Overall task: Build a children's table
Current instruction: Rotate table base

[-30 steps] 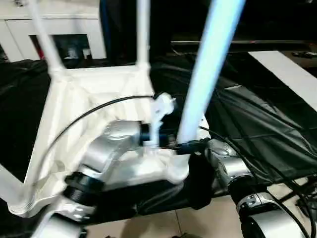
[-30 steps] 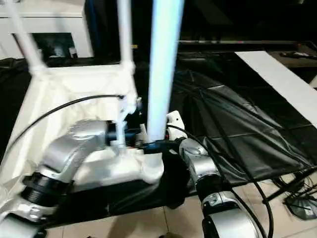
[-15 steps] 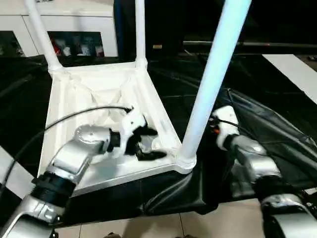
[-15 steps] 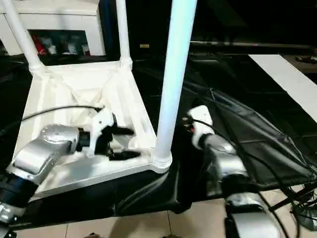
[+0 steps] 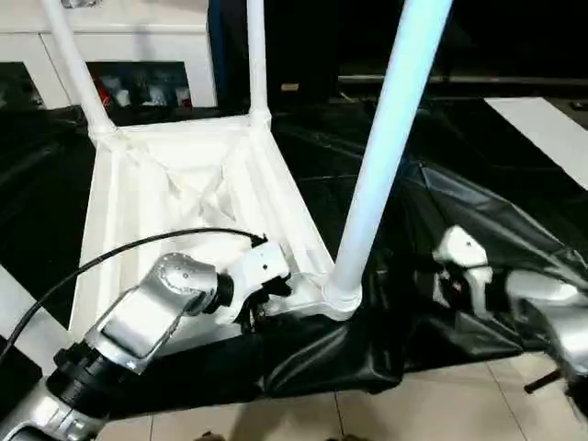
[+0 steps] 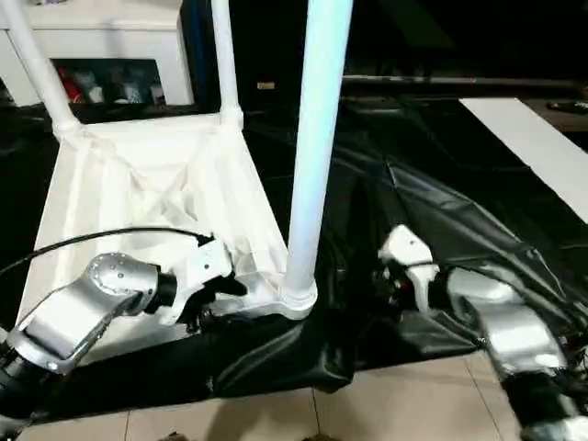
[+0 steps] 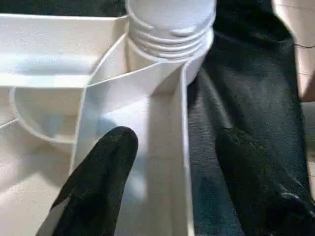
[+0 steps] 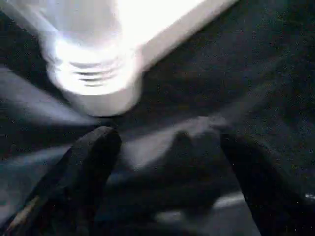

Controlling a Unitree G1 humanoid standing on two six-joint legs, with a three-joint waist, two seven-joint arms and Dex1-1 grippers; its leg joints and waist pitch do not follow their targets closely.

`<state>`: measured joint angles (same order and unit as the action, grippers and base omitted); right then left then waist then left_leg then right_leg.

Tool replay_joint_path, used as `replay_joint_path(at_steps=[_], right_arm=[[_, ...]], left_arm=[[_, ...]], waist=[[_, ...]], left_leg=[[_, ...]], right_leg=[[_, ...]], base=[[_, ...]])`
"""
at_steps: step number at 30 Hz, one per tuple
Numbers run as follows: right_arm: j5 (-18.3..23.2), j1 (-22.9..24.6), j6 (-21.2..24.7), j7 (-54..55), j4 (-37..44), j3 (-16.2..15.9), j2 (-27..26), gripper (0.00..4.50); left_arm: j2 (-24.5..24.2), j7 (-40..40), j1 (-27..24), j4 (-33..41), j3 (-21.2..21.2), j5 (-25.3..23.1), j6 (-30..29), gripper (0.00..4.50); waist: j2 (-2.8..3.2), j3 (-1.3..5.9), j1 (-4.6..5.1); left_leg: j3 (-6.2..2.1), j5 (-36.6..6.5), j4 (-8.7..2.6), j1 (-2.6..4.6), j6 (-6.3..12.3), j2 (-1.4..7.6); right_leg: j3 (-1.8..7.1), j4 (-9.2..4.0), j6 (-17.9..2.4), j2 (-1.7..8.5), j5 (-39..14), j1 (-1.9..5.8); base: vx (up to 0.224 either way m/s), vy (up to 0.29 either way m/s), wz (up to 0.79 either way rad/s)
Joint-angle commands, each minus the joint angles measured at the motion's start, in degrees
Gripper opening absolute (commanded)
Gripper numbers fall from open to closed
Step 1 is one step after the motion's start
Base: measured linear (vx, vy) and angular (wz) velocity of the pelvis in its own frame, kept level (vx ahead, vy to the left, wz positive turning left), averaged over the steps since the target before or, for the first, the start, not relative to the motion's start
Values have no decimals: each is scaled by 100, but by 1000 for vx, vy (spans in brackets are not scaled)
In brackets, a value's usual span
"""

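Observation:
The children's table lies upside down on the black cloth: a white ribbed tabletop (image 5: 175,184) with legs standing up from its corners. The near-right leg (image 5: 386,138) stands in its corner socket (image 5: 342,296); two more legs (image 5: 73,64) (image 5: 255,55) rise at the far corners. My left gripper (image 7: 172,162) is at the near rim beside that socket, open, one finger (image 7: 106,167) inside the rim wall and the other on the cloth side. My right gripper (image 8: 167,162) hangs open over the cloth, right of the socket and apart from it.
The wrinkled black cloth (image 5: 459,193) covers the work table and hangs over its front edge. Tiled floor (image 5: 413,413) lies in front. A white cabinet (image 5: 119,46) stands behind and a white board (image 5: 542,129) at the far right. A black cable (image 5: 119,257) loops over my left forearm.
My left gripper has moved from inside the tabletop to its near rim by the corner socket, its fingers drawing closer. My right gripper has pulled away to the right of the leg.

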<state>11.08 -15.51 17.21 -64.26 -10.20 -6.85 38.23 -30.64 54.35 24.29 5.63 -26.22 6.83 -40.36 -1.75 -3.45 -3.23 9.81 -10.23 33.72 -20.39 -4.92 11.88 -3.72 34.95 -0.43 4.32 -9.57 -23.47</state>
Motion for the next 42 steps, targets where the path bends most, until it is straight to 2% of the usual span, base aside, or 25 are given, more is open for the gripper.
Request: replay_joint_path(at_steps=[1,3,4,5,8,9,10,11,12,13,15,18,23,27,30,32,33,34,35,36,37,38,39,40,42], right_arm=[[164,12,213,-212,351,-34,150,388],[201,71,370,-335,559,-50,252,388],[209,96,444,-392,654,-58,288,388],[217,116,505,-428,738,-65,312,388],[189,108,542,-386,806,-75,302,388],[196,107,552,-365,823,-70,298,388],[204,109,563,-360,835,-70,303,388],[244,119,614,-338,894,-73,325,388],[278,121,681,-319,962,-83,335,388],[284,120,713,-313,990,-88,335,388],[283,118,728,-311,1002,-90,330,388],[254,140,786,-294,1069,-112,322,388],[244,177,850,-268,1149,-122,302,388],[241,182,878,-241,1173,-137,303,388],[229,172,887,-217,1176,-149,295,388],[201,150,855,-170,1154,-159,256,388],[155,126,778,-93,1107,-171,188,388],[131,118,732,-54,1087,-176,160,388],[119,116,707,-32,1078,-179,146,388],[91,97,625,58,1014,-174,59,388],[71,67,580,163,936,-168,-37,388],[40,21,500,325,813,-157,-187,388],[31,7,478,372,777,-154,-230,388],[-51,-51,369,593,633,-146,-374,388],[-109,-90,292,747,537,-143,-466,388]], left_arm=[[22,-134,-8,146,-44,-51,-151,275],[41,-210,-15,179,-74,-84,-247,270],[67,-248,-18,185,-69,-86,-291,242],[87,-256,-19,193,-65,-99,-313,242],[115,-258,-2,198,-52,-117,-377,229],[107,-239,1,202,-55,-113,-408,213],[102,-238,1,204,-59,-111,-414,199],[72,-222,4,215,-82,-103,-450,199],[17,-175,1,247,-131,-78,-518,184],[-5,-159,-3,267,-152,-68,-549,184],[-17,-149,-6,279,-162,-62,-568,153],[-59,-101,-13,295,-198,-37,-626,130],[-67,-29,-20,271,-222,-39,-648,75],[-48,-66,-19,183,-204,-46,-593,59],[-19,-121,-13,80,-150,-58,-499,23],[-13,-81,-21,-80,-69,-36,-278,18],[-42,76,-50,-316,44,8,266,9],[-60,162,-66,-415,87,23,584,9],[-71,211,-75,-467,108,29,775,9],[-132,340,-65,-672,195,54,1132,9],[-170,431,-41,-859,285,94,1337,9],[-169,443,24,-1112,427,142,1445,9],[-167,443,44,-1184,468,156,1470,9],[-207,457,121,-1318,444,93,1584,9],[-240,471,174,-1406,414,43,1680,9]], waist=[[7,324,-21],[1,323,-23],[10,329,-27],[6,332,-29],[7,342,-39],[35,343,-41],[25,346,-37],[19,351,-38],[50,353,-47],[40,357,-45],[34,365,-43],[55,359,-43],[60,350,-46],[62,349,-43],[55,351,-42],[62,350,-48],[14,350,-56],[27,341,-60],[24,352,-41],[-9,350,-43],[5,349,-45],[-6,348,-42],[7,348,-41],[-9,345,-20],[19,344,-32]], left_leg=[[-18,-1794,-373,11,207,73],[-21,-1815,-372,8,206,71],[-24,-1816,-365,16,198,67],[-25,-1802,-362,16,197,66],[-30,-1746,-362,2,196,65],[-38,-1731,-368,-5,193,66],[-30,-1727,-363,-4,193,66],[-35,-1702,-363,-7,196,65],[-35,-1682,-364,-6,197,68],[-35,-1665,-367,-6,198,71],[-36,-1584,-370,-26,211,77],[-30,-1572,-367,-22,202,74],[-26,-1638,-363,-8,189,70],[-29,-1657,-359,-4,183,65],[-28,-1643,-355,-5,189,59],[-29,-1637,-355,-8,198,57],[-29,-1630,-351,-4,214,53],[-24,-1632,-347,-12,234,36],[-30,-1654,-353,-28,190,37],[-29,-1690,-352,-10,194,44],[-27,-1712,-345,1,194,33],[-25,-1704,-347,-6,189,25],[-29,-1719,-352,6,167,35],[-26,-1752,-345,-4,132,20],[-43,-1827,-356,33,73,34]], right_leg=[[194,-598,-601,247,-2925,254],[182,-608,-584,249,-2984,236],[178,-612,-574,252,-3011,233],[177,-613,-566,249,-2999,230],[174,-610,-571,255,-2931,233],[173,-598,-592,255,-2864,239],[176,-605,-597,254,-2836,237],[174,-591,-626,254,-2766,247],[181,-583,-657,254,-2668,248],[183,-575,-675,251,-2600,256],[185,-538,-763,249,-2360,274],[189,-531,-855,253,-2270,279],[190,-555,-805,259,-2438,275],[183,-573,-732,260,-2600,268],[179,-577,-687,256,-2655,265],[178,-588,-674,257,-2676,262],[173,-588,-635,262,-2754,255],[172,-624,-592,264,-2844,243],[165,-612,-528,269,-2913,262],[160,-638,-474,269,-2987,238],[160,-636,-454,271,-3036,224],[156,-640,-413,273,-3119,224],[156,-645,-400,284,-3160,215],[137,-654,-366,279,-3265,215],[137,-662,-331,288,-3347,187]], base=[[0,0,0],[0,0,0],[0,0,0],[0,0,0],[0,0,0],[0,0,0],[0,0,0],[0,0,0],[0,0,0],[0,0,0],[0,0,0],[0,0,0],[0,0,0],[0,0,0],[0,0,0],[0,0,0],[0,0,0],[0,0,0],[0,0,0],[0,0,0],[0,0,0],[0,0,0],[0,0,0],[0,0,0],[0,0,0]])
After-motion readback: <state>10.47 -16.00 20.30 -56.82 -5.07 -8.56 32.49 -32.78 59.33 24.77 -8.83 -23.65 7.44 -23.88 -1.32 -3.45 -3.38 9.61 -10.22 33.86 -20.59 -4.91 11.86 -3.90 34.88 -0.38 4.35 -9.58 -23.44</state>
